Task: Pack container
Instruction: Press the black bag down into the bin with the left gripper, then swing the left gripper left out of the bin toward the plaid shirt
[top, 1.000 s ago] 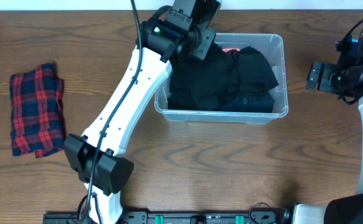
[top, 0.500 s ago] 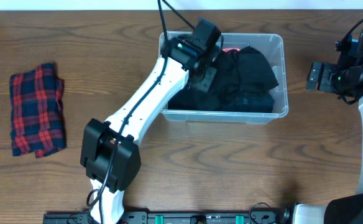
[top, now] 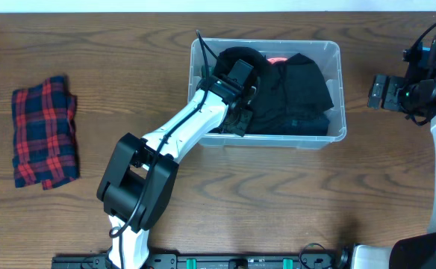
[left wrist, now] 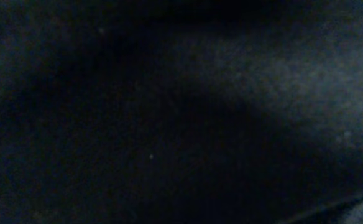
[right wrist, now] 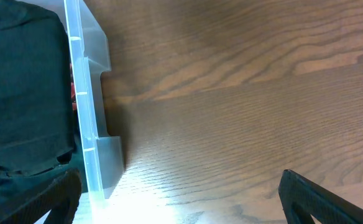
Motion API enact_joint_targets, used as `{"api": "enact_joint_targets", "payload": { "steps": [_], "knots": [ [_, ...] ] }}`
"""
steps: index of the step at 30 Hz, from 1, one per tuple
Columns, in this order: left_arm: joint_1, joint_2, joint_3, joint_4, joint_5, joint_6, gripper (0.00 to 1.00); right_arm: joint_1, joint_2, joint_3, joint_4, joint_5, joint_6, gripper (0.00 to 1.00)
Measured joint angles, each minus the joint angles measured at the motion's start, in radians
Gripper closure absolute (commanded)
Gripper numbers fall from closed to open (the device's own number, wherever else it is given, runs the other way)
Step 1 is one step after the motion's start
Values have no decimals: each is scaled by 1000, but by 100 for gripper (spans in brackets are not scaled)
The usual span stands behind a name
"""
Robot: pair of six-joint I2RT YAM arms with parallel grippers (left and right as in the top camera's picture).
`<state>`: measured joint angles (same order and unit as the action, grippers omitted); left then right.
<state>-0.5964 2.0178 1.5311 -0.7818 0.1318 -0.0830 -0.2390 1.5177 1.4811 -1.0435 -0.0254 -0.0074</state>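
Observation:
The container [top: 342, 90] is a clear plastic tub at the back middle of the table, filled with black clothes [top: 301, 93]. A bit of red [top: 278, 60] shows at its back edge. My left gripper [top: 240, 112] is down inside the tub's left half, pressed into the black clothes; its fingers are hidden. The left wrist view shows only dark fabric [left wrist: 181, 112]. My right gripper [top: 378, 91] hangs open and empty to the right of the tub. In the right wrist view its fingers [right wrist: 181, 199] stand wide apart over bare table beside the tub's wall [right wrist: 82, 93].
A folded red and blue plaid cloth [top: 45, 131] lies on the table at the far left. The left arm [top: 173, 142] stretches from the front middle across the tub's front left corner.
My left gripper has come down from the tub's back left rim into the tub, moving toward the front and sinking into the black clothes. The right arm has not moved.

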Motion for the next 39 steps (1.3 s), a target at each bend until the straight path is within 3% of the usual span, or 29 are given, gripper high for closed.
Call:
{"api": "enact_joint_targets", "payload": {
  "steps": [7, 19, 28, 39],
  "knots": [
    [-1, -43, 44, -26, 31, 0, 94, 0, 0, 0, 0, 0, 0, 1],
    [-11, -287, 116, 179, 53, 0, 94, 0, 0, 0, 0, 0, 0, 1],
    [-73, -155, 116, 251, 53, 0, 94, 0, 0, 0, 0, 0, 0, 1],
    [-107, 51, 116, 206, 77, 0, 94, 0, 0, 0, 0, 0, 0, 1]
  ]
}}
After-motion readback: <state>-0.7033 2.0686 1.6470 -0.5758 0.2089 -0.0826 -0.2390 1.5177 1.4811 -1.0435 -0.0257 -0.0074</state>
